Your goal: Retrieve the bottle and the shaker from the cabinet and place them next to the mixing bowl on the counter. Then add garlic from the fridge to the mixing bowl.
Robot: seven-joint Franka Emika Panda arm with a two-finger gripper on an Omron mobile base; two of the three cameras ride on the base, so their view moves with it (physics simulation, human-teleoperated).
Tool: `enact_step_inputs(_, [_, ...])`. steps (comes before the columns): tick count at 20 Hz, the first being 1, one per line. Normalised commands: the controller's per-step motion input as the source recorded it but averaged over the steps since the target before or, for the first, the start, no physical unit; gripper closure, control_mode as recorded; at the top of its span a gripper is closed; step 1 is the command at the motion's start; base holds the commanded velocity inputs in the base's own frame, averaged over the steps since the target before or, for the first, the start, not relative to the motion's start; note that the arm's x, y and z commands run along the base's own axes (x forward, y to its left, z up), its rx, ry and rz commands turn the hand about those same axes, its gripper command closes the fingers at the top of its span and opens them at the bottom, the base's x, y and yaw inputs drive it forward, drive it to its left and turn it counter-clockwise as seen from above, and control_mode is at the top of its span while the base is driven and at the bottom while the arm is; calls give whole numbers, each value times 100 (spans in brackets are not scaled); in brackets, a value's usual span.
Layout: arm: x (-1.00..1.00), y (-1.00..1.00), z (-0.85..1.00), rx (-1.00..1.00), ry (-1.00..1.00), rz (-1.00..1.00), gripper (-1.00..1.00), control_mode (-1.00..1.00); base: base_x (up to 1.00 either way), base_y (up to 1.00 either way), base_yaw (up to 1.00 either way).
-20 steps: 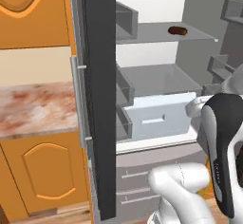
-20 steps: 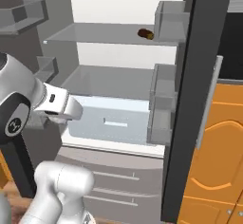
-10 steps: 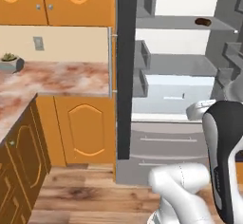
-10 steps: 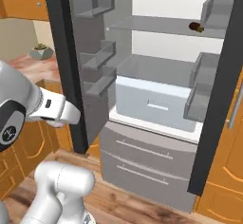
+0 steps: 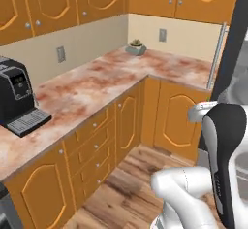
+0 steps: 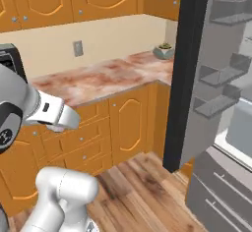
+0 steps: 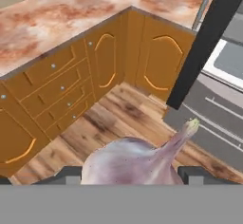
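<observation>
Between the dark tips of the gripper [image 7: 128,174], clamped around a pale purple garlic bulb [image 7: 135,159], now swung away from the open grey fridge [image 6: 224,108] toward the marbled pink tabletop [image 5: 97,82], bowl-bound.

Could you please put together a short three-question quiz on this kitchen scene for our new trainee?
1. What sits between the gripper fingertips?
2. True or false: the fridge door stands open.
3. Which stands on the counter near the corner: A, a small potted plant; B, a kettle; C, a toaster?

Key:
1. A garlic bulb, stem pointing away.
2. True.
3. A; a black coffee machine stands farther along.
</observation>
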Motion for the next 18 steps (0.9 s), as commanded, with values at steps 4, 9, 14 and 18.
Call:
enact_step_inputs(4, [0, 0, 0, 0, 0, 0, 100, 100, -13, 0, 100])
enact_step_inputs(9, [0, 0, 0, 0, 0, 0, 100, 100, -11, 0, 100])
enact_step_inputs(14, [0, 0, 0, 0, 0, 0, 100, 100, -10, 0, 100])
enact_step_inputs(18, [0, 0, 0, 0, 0, 0, 100, 100, -8, 0, 100])
